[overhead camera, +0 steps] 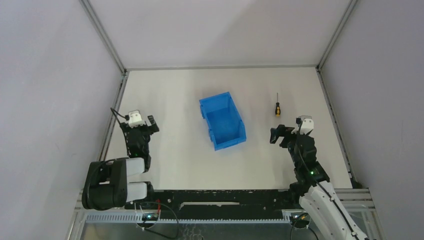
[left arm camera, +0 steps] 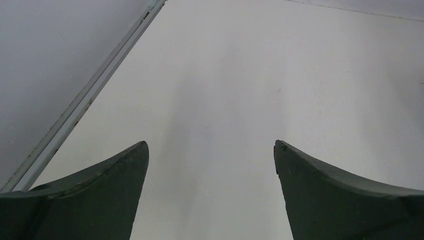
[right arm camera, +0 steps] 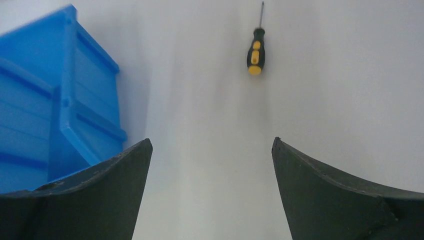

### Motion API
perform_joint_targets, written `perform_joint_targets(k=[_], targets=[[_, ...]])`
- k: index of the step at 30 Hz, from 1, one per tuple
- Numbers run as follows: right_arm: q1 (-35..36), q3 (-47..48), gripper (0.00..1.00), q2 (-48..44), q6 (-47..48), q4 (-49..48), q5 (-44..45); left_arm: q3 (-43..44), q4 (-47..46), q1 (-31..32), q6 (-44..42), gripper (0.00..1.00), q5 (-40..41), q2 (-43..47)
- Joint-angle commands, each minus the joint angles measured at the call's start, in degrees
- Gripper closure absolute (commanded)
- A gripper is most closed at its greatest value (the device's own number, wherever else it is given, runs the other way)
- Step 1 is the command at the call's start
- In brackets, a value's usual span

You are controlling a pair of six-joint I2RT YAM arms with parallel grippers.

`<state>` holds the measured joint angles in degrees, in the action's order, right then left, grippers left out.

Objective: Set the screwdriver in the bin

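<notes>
The screwdriver (overhead camera: 277, 107), with a yellow and black handle and a thin dark shaft, lies on the white table to the right of the blue bin (overhead camera: 206, 122). The bin stands near the table's middle and nothing shows inside it. My right gripper (overhead camera: 286, 134) is open and empty, just short of the screwdriver's handle end. In the right wrist view the screwdriver (right arm camera: 255, 52) lies ahead of the open gripper (right arm camera: 212, 142), and the bin's outer wall (right arm camera: 60, 100) is at the left. My left gripper (overhead camera: 141, 129) is open and empty, left of the bin.
Metal frame rails (overhead camera: 112, 117) run along the table's left, right and far edges, with grey walls beyond. The left wrist view shows bare table between the open gripper (left arm camera: 211, 145) and the left rail (left arm camera: 90, 95).
</notes>
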<state>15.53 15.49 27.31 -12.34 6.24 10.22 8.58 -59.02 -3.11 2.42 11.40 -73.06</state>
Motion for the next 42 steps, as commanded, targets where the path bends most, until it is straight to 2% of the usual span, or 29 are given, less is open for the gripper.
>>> perform_joint_targets(k=[1,6,13,16,18,22,26,33,42], targets=[[0.4,0.2,0.00,-4.2,-0.2,-3.5,0.5,2.4,-1.9,0.2,-1.2,0.00,0.2,0.8],[0.3,1.0,0.00,-3.3,-1.1,-4.0,-1.1,2.4,-1.9,0.2,-1.2,0.00,0.3,0.8],[0.3,6.1,0.00,3.5,-1.6,-3.5,-1.3,2.3,-1.9,0.3,-1.2,0.00,0.2,0.8],[-0.7,11.4,0.00,8.6,-3.1,-2.4,3.0,2.3,-1.9,0.3,-1.2,0.00,0.2,0.8],[-3.0,19.1,0.00,16.6,-5.6,6.3,4.2,2.4,-1.9,0.3,-1.2,0.00,0.2,0.8],[-9.2,35.7,0.00,34.2,-5.2,22.6,-2.3,2.3,-1.9,0.2,-1.2,0.00,0.2,0.9],[-10.3,50.8,0.01,51.9,-3.7,34.9,-3.4,2.3,-1.9,0.2,-1.2,0.00,0.2,0.8],[-11.9,64.7,0.06,75.5,-1.7,39.2,-3.7,2.4,-1.9,0.3,-1.2,0.00,0.2,0.8],[-13.7,76.1,0.17,92.1,-0.5,39.3,-4.9,2.4,-1.9,0.2,-1.2,0.00,0.2,0.8]])
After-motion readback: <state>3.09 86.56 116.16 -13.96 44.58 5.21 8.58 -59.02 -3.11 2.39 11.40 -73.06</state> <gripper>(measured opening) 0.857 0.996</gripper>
